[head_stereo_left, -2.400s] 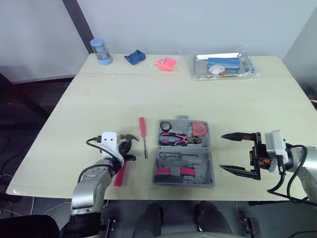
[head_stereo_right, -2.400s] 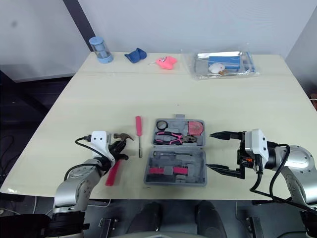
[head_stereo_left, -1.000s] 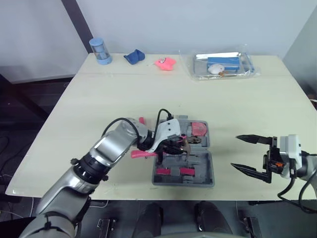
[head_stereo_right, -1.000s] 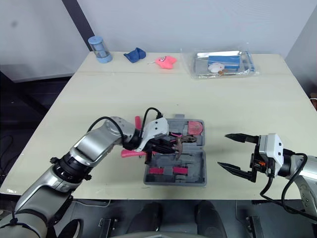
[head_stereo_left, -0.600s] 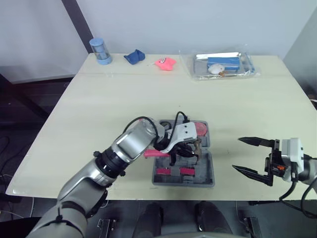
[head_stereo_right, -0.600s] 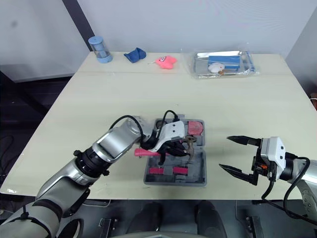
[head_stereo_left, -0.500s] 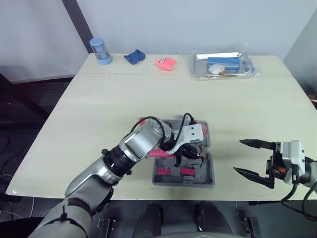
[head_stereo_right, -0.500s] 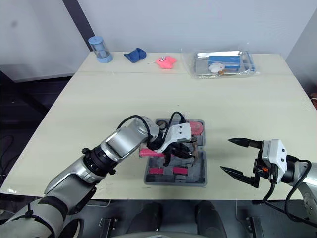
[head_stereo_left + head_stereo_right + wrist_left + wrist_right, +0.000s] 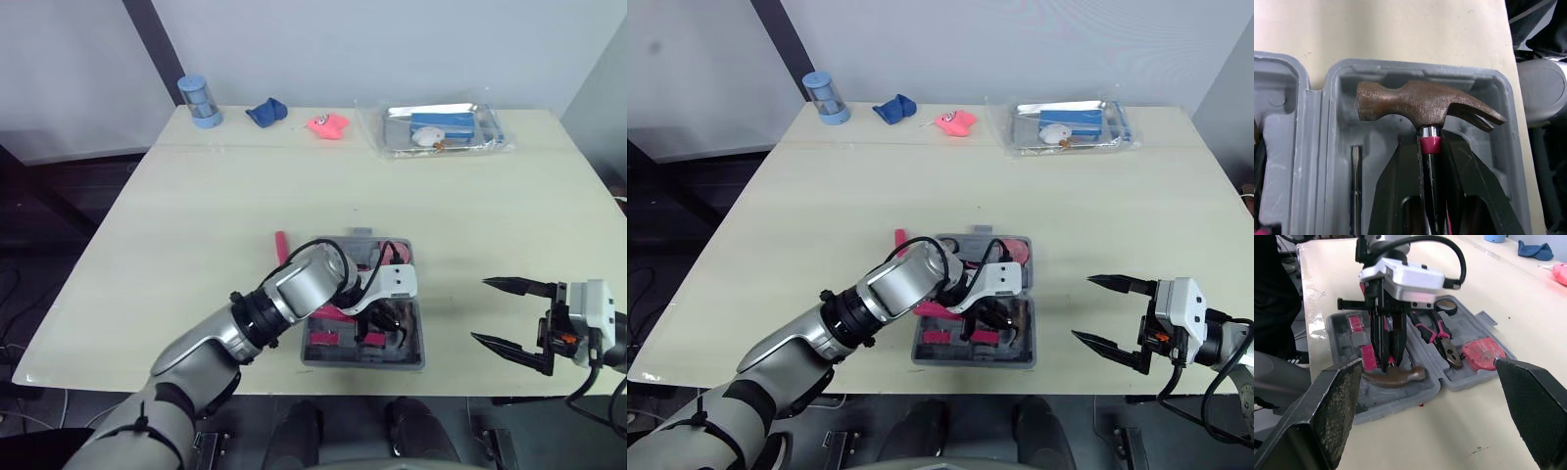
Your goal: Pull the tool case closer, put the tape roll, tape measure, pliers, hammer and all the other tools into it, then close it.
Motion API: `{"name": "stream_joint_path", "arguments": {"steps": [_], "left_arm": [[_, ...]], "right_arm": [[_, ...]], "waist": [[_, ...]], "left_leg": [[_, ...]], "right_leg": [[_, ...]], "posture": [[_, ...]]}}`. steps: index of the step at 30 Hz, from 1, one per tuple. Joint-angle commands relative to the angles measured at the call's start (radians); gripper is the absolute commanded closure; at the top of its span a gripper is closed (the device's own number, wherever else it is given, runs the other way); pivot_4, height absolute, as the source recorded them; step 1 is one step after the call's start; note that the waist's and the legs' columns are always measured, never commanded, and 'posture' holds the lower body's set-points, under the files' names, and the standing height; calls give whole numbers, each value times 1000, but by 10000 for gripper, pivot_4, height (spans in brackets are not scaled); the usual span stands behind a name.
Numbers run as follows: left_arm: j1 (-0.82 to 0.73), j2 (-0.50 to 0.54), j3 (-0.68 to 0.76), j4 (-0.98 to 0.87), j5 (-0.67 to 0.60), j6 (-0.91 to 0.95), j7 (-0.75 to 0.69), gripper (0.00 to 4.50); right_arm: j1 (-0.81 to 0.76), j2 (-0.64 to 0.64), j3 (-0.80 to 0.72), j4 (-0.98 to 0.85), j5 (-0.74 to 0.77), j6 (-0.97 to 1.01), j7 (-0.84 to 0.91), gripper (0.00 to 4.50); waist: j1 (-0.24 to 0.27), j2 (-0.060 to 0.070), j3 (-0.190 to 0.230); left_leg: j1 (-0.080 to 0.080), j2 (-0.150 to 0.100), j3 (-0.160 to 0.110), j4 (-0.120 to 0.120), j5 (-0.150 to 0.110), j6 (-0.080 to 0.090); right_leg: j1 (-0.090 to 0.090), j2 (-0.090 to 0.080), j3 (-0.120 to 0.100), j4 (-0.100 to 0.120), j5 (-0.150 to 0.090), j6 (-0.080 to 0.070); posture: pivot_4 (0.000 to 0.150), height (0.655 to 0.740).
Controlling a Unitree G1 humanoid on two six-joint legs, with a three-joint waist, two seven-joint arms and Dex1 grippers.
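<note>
Grey case (image 9: 407, 351) on pale beige worktop (image 9: 196, 196); rusty-brown hammer (image 9: 1420, 103) head with pink collar; pink-and-black pliers (image 9: 1437, 338); coral-red tape measure (image 9: 1483, 354); blue cup (image 9: 199, 101) far left.

A pale beige table (image 9: 216, 196) with a plain matte top stands against a light grey wall (image 9: 392, 49). A dark slanted bar (image 9: 152, 44) runs down the wall toward the tabletop's far left corner. Beyond the left edge the floor (image 9: 49, 225) is dark, with black cables (image 9: 8, 289) lying on it. The light is soft and even.
</note>
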Motion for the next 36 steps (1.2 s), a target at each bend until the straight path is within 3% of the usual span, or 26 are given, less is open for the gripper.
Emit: {"name": "stream_joint_path", "arguments": {"steps": [1,15,17,19,20,21,36], "left_arm": [[-27,-36,-17,25,20,-18,-3,44537],[-21,-59,-28,63,44,-34,-50,44537],[-22,-60,-29,66,47,-32,-53,34159],[-23,-63,-25,67,52,-32,-48,32050],[-23,-66,-23,67,55,-32,-43,25858],[-23,-66,-22,65,59,-35,-41,22846],[-60,-20,48,-27,34,-24,-62,22846]], "right_arm": [[8,1,-24,-29,4,-17,-7,0],[31,3,-28,-43,-2,-25,-21,0],[33,3,-28,-44,-3,-26,-22,0],[36,4,-28,-45,-4,-28,-23,0],[37,5,-28,-45,-4,-28,-23,0],[37,5,-27,-45,-5,-29,-23,0],[30,5,-19,-45,-5,-31,-27,0]], "waist": [[0,0,0],[2,0,0],[2,0,0],[2,0,0],[2,0,0],[2,0,0],[1,0,0]], "left_leg": [[0,0,0,0,0,0],[0,0,0,0,0,0],[0,0,0,0,0,0],[0,0,0,0,0,0],[0,0,0,0,0,0],[0,0,0,0,0,0],[1,0,0,1,0,0]], "right_leg": [[0,0,0,0,0,0],[0,0,0,0,0,0],[0,0,0,0,0,0],[0,0,0,0,0,0],[0,0,0,0,0,0],[0,0,0,0,0,0],[1,0,0,0,0,0]], "posture": [[1500,7400],[1500,7400],[1500,7400],[1500,7400],[1500,7400],[1500,7400],[1500,7400]]}}
